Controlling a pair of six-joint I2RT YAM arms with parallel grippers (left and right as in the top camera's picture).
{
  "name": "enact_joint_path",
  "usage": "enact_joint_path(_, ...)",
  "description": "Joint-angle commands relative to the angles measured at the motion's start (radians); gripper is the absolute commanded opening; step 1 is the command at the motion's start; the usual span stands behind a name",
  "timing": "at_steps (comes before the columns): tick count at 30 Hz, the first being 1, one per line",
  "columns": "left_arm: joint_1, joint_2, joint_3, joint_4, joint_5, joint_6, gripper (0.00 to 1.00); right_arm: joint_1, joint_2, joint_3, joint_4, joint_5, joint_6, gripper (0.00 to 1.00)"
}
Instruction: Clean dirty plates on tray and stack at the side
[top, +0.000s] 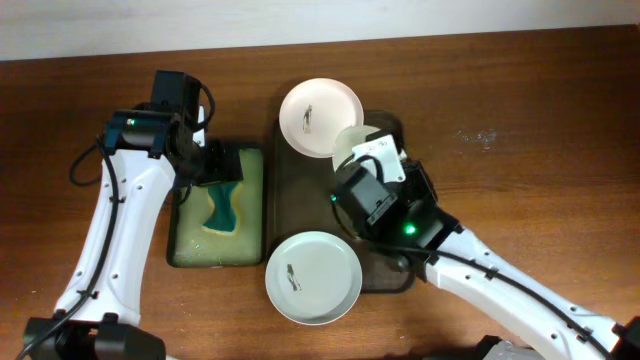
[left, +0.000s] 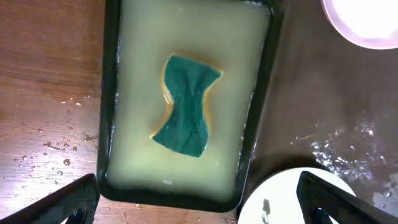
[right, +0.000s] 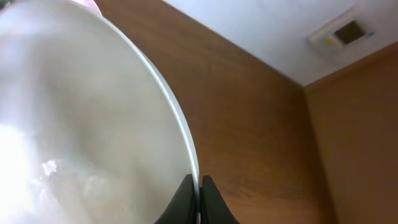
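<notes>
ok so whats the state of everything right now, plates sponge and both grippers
far plate: flat, partly over the big tray edge, smudged
near plate: flat, overhanging the big tray, smudged
third plate: lifted, tilted, rim pinched; can't tell if clean
sponge: lying in pale liquid in the small tray, not gripped
left gripper: open, above the sponge
right gripper: shut on third plate

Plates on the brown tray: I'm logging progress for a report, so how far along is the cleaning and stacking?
Done: nothing visibly. There is no stack beside the tray, and the far plate and near plate both show smudges. In hand: the right gripper clamps the third plate by its rim, tilted above the tray. The left gripper hangs open over the sponge in the small tray. Left: apparently wiping and stacking all three.
</notes>
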Motion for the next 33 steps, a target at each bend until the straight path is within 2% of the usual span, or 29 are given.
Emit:
enact_joint_path(1, 0.003, -0.011, 0.005, -0.003, 0.004, 0.005, 0.99, 0.078, -0.007, 0.018, -0.005, 0.097, -0.028, 0.04)
enact_joint_path(5, 0.003, -0.011, 0.005, -0.003, 0.004, 0.005, 0.99, 0.108, -0.004, 0.018, -0.01, 0.097, -0.068, 0.04)
enact_joint_path(15, 0.003, -0.01, 0.005, -0.003, 0.004, 0.005, 0.99, 0.108, -0.004, 0.018, -0.045, 0.097, -0.061, 0.04)
enact_joint_path(17, 0.003, -0.011, 0.005, -0.003, 0.004, 0.005, 0.99, 0.1, -0.004, 0.018, -0.044, 0.097, -0.021, 0.04)
enact_joint_path(18, 0.003, -0.01, 0.005, -0.003, 0.004, 0.005, 0.99, 0.069, -0.004, 0.018, -0.052, 0.092, 0.069, 0.04)
enact_joint_path(19, 0.003, -0.011, 0.005, -0.003, 0.004, 0.005, 1.0, 0.015, -0.004, 0.018, -0.063, 0.058, 0.153, 0.04)
enact_joint_path(20, 0.003, -0.01, 0.005, -0.003, 0.004, 0.005, 0.99, -0.083, -0.005, 0.018, -0.064, -0.082, 0.187, 0.04)
enact_joint_path(21, 0.003, -0.01, 0.005, -0.003, 0.004, 0.005, 0.99, -0.198, -0.005, 0.021, -0.065, -0.303, 0.187, 0.04)
enact_joint_path(22, 0.003, -0.01, 0.005, -0.003, 0.004, 0.005, 0.99, -0.316, -0.008, 0.029, -0.067, -0.576, 0.124, 0.04)
enact_joint_path(23, 0.003, -0.011, 0.005, -0.003, 0.004, 0.005, 0.99, -0.51, -0.01, 0.034, -0.067, -0.864, 0.049, 0.04)
enact_joint_path(26, 0.002, -0.011, 0.005, -0.003, 0.004, 0.005, 1.0, -0.929, 0.011, 0.034, -0.067, -1.168, 0.05, 0.04)
enact_joint_path(28, 0.003, -0.011, 0.005, -0.003, 0.004, 0.005, 0.99, -1.197, 0.105, 0.02, -0.068, -1.192, 0.103, 0.04)
enact_joint_path(30, 0.003, -0.011, 0.005, -0.003, 0.004, 0.005, 0.99, -1.315, 0.238, 0.013, -0.067, -1.192, 0.129, 0.04)
enact_joint_path(32, 0.002, -0.011, 0.005, -0.003, 0.004, 0.005, 0.99, -1.358, 0.379, 0.013, -0.086, -1.244, 0.089, 0.04)
enact_joint_path(33, 0.003, -0.011, 0.005, -0.003, 0.004, 0.005, 0.99, -1.349, 0.372, 0.014, -0.089, -1.283, 0.068, 0.5)
